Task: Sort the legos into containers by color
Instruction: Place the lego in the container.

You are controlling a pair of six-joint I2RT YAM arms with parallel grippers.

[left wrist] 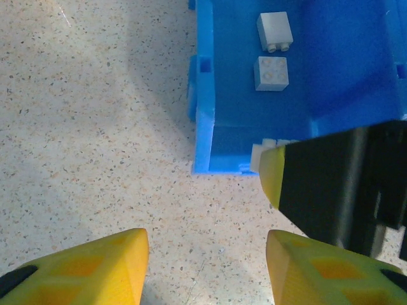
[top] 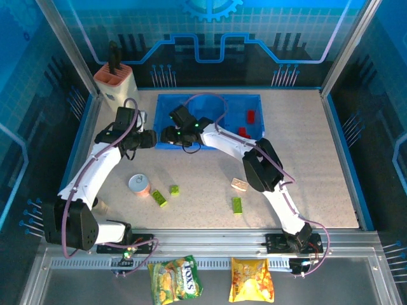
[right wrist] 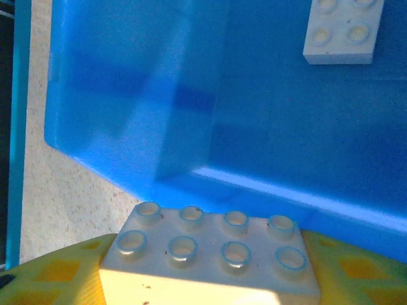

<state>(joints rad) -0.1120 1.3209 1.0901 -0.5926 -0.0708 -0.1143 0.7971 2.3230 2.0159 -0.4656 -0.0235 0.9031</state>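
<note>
**Right jaws clamped on a white brick at the tray corner; left jaws apart and empty**

From above: left gripper and right gripper tip to tip, almost touching, at the near-left corner of the blue tray. Beyond the right jaws and off to their right, inside the tray, two red bricks. Behind both jaws, on the speckled table: a round can, three green bricks and one cream brick, all well apart, with wide bare room up to the tray's near wall. Knife block beyond the left jaws, outside the tray's left edge.

Left wrist: yellow fingers spread, nothing between them, bare table under the gap. Just ahead, the tray's corner edge; past that wall, two white bricks flat on the floor. Close to the right of the gap, the other gripper's yellow-and-black finger.

Right wrist: jaws closed on a white brick, eight studs up, long side spanning the gap. Directly ahead, the tray's near wall; over its rim or just short of it, cannot tell. Left of the jaws, the tray's outer left edge and a strip of table
</note>
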